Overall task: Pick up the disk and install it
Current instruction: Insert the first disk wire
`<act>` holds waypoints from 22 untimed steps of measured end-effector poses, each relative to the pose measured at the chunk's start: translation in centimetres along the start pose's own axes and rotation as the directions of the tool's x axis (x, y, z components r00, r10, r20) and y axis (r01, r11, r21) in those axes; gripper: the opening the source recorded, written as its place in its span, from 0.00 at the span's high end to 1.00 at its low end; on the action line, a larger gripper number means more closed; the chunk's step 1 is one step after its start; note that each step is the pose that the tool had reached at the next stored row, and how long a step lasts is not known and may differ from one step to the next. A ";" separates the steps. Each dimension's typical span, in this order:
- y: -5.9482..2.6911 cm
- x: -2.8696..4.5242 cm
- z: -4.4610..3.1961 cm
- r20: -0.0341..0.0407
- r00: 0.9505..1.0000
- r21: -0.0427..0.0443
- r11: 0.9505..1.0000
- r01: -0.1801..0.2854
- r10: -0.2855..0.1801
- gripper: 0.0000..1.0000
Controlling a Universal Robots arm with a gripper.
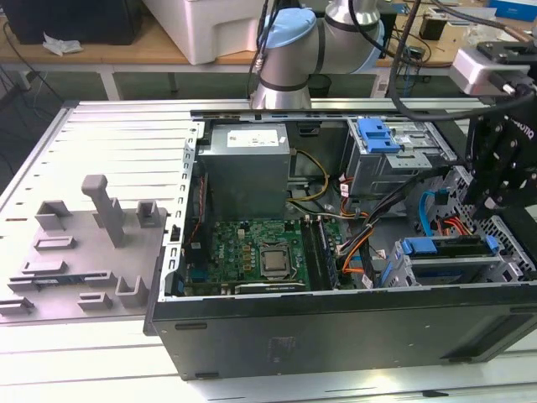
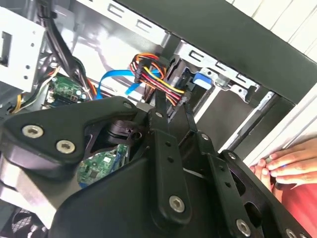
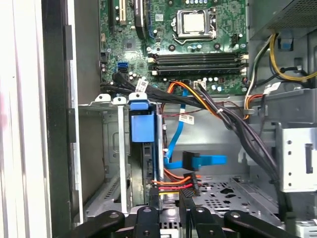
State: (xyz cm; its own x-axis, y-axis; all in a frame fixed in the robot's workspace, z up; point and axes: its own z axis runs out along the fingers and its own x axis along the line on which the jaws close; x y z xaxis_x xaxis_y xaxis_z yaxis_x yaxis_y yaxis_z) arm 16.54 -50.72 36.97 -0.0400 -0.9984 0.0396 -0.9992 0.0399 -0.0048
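- Exterior view: end effector (image 1: 495,180) sits at the exterior view's right end of the open PC case (image 1: 336,332), right over the lower drive cage (image 1: 453,264).
- Disk (image 1: 445,246) already sits in that cage, blue carrier edge up, long axis running along the case's front wall, left-to-right in this view.
- First wrist view: blue carrier tab (image 3: 140,121) stands upright in the cage slot, disk body below it on edge; red/orange/yellow power lead (image 3: 173,183) reaches its end near the fingers (image 3: 148,218).
- Fingers look nearly closed, close together above the disk's connector end; probably not gripping anything, but the tips are partly hidden, so can't confirm.
- Key relation: disk is directly ahead of the fingers, still clear of it; slot axis lines up with the approach.
- Second wrist view: a person's hand (image 2: 290,166) is at the table's edge, beyond the case, near the arm.
- Motherboard (image 1: 252,256) and power supply (image 1: 247,168) well apart from the work.
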 end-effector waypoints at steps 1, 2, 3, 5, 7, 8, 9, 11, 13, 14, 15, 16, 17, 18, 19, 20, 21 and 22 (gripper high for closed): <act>0.01 -0.22 -0.10 -0.001 1.000 0.000 1.000 0.000 0.000 0.70; 0.03 -0.62 -0.24 -0.004 1.000 0.000 1.000 0.000 0.000 0.70; 0.04 -0.93 -0.33 -0.006 1.000 0.000 1.000 0.000 0.000 0.70; 0.08 -1.61 -0.51 -0.013 1.000 0.001 1.000 0.000 0.000 0.70; 0.10 -1.98 -0.54 -0.023 1.000 0.001 1.000 0.000 0.000 0.70; 0.10 -1.97 -0.54 -0.024 1.000 0.001 1.000 0.000 0.000 0.70; 0.10 -1.97 -0.55 -0.025 1.000 0.001 1.000 0.000 0.000 0.70; 0.10 -1.97 -0.54 -0.026 1.000 0.001 1.000 0.000 0.000 0.70; 0.10 -1.98 -0.54 -0.028 1.000 0.001 1.000 0.000 0.000 0.70; 0.10 -1.97 -0.54 -0.029 1.000 0.001 1.000 0.000 0.000 0.70; 0.10 -1.98 -0.54 -0.029 1.000 0.001 1.000 0.000 0.000 0.70; 0.10 -1.97 -0.55 -0.030 1.000 0.001 1.000 0.000 0.000 0.70; 0.10 -1.97 -0.54 -0.031 1.000 0.001 1.000 0.000 0.000 0.70; 0.10 -1.98 -0.55 -0.032 0.999 0.001 1.000 0.000 0.000 0.70; 0.10 -1.98 -0.55 -0.033 0.999 0.001 1.000 0.000 0.000 0.70; 0.10 -1.98 -0.54 -0.034 0.999 0.001 1.000 0.000 0.000 0.70; 0.10 -1.98 -0.55 -0.034 0.999 0.001 1.000 0.000 0.000 0.70; 0.10 -1.98 -0.55 -0.035 0.999 0.001 1.000 0.000 0.000 0.70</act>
State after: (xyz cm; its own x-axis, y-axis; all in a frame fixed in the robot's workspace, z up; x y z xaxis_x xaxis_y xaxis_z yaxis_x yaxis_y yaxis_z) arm 16.52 -48.72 37.44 -0.0403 -0.9964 0.0747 -0.9992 0.0399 -0.0062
